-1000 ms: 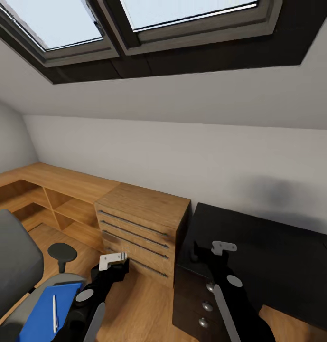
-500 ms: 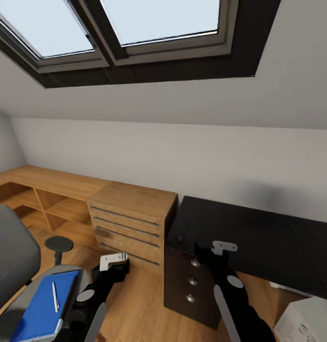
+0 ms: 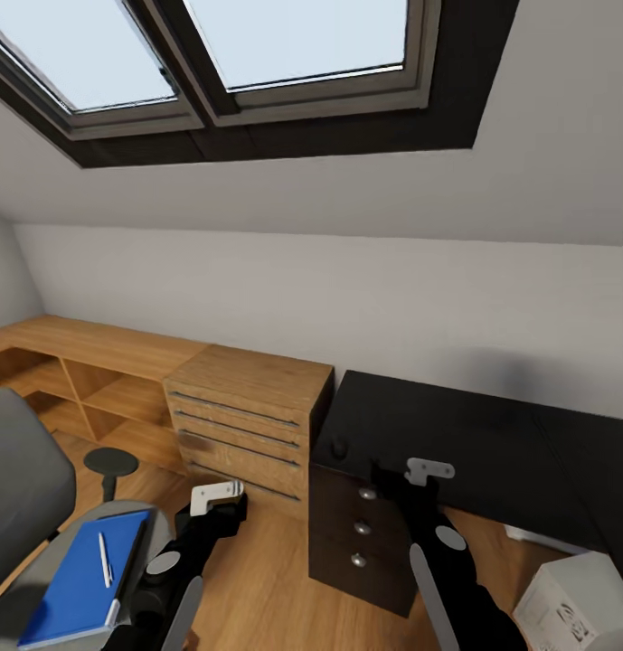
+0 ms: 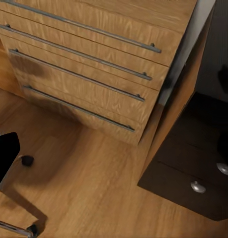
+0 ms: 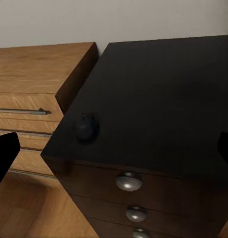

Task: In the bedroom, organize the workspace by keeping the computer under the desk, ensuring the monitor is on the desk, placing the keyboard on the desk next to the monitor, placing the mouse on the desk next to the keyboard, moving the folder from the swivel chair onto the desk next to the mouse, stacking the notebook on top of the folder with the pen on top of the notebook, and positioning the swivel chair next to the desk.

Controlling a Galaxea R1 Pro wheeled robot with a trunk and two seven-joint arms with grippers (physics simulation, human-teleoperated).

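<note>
Desk (image 3: 456, 443) stands against the wall, its knobbed drawers facing out, with the mouse (image 3: 337, 448) on its top near the corner beside the wooden cabinet (image 3: 248, 411). Chair (image 3: 22, 488) sits at lower left of the head view; the blue folder (image 3: 80, 579) lies on its seat with the pen (image 3: 103, 561) on top. The computer (image 3: 573, 601) rests on the floor at lower right. Both grippers, left (image 3: 216, 495) and right (image 3: 428, 469), hover empty; whether their fingers are spread, I cannot tell.

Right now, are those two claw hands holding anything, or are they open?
Left gripper: holds nothing; open or closed cannot be told.
Right gripper: holds nothing; open or closed cannot be told.
</note>
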